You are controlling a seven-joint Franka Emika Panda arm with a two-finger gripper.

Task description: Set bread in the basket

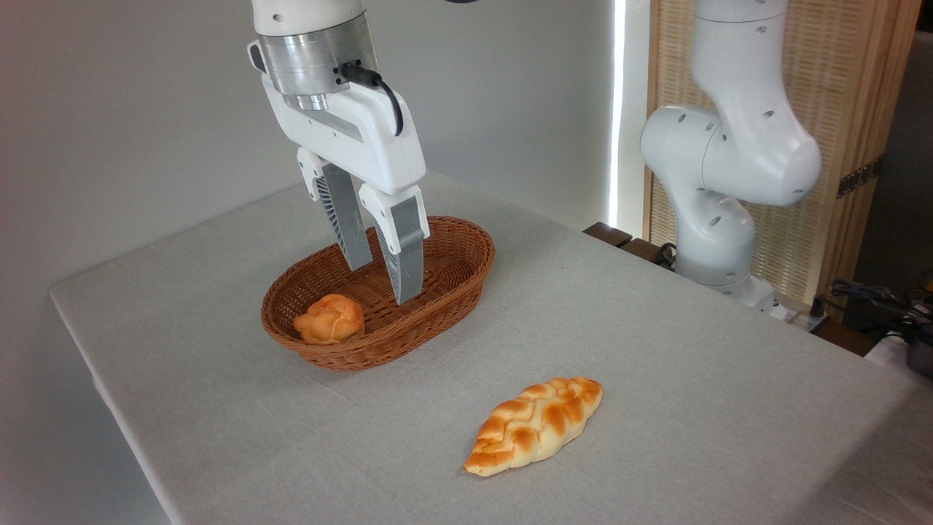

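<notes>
And here we are over the basket [444,271], the oval brown wicker one sitting toward the back left of the grey cloth-covered tabletop [656,379]. Look inside it: the bread [329,319], that small knotted bun with its golden-orange crust, lies at the left end of the basket, tucked against the near wall. We can see nothing touching it.

Above, our gripper [383,285] hangs over the middle of the basket, pointing down and slightly tilted. The two grey fingers [403,251] stand parted with a clear gap between them, and we see nothing between them. Their tips hang well above the rim, over the basket's interior, to the right of the bun and apart from it. A black cable [384,89] loops off the side of the metal wrist ring just above the white gripper body.

Down in front, we have the longer braided loaf [536,424] lying flat on the cloth, well apart from the basket, its pointed ends running from lower left to upper right.

Off to the right, the arm's white base segments [721,168] rise beside the tabletop's far edge, in front of a pale slatted wooden screen [838,109]. Some dark cables [875,299] sit at the right edge.
</notes>
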